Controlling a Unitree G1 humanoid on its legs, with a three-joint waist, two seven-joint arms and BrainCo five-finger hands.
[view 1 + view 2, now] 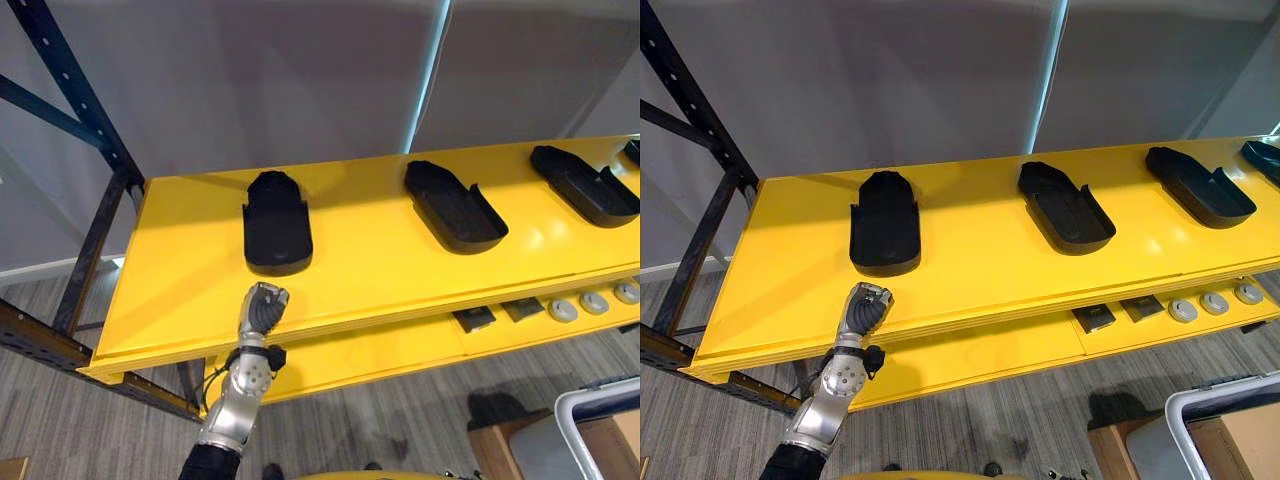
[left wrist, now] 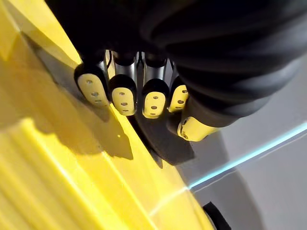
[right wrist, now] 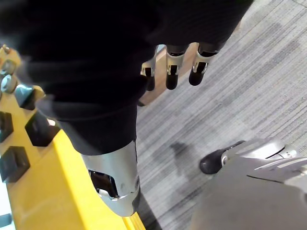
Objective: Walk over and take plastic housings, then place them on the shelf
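Note:
Several black plastic housings lie on the yellow shelf (image 1: 380, 270): one at the left (image 1: 276, 225), one in the middle (image 1: 455, 205), one at the right (image 1: 585, 185), and the end of another at the far right edge (image 1: 633, 150). My left hand (image 1: 262, 308) hovers at the shelf's front edge, just in front of the left housing and apart from it. Its fingers (image 2: 124, 93) are curled and hold nothing. My right hand (image 3: 172, 67) hangs over the grey carpet beside the shelf, fingers relaxed and empty.
A lower yellow shelf carries small black square parts (image 1: 474, 319) and grey round parts (image 1: 594, 303). A dark rack upright (image 1: 70, 90) rises at the left. A white-rimmed bin (image 1: 600, 430) stands on the floor at the lower right.

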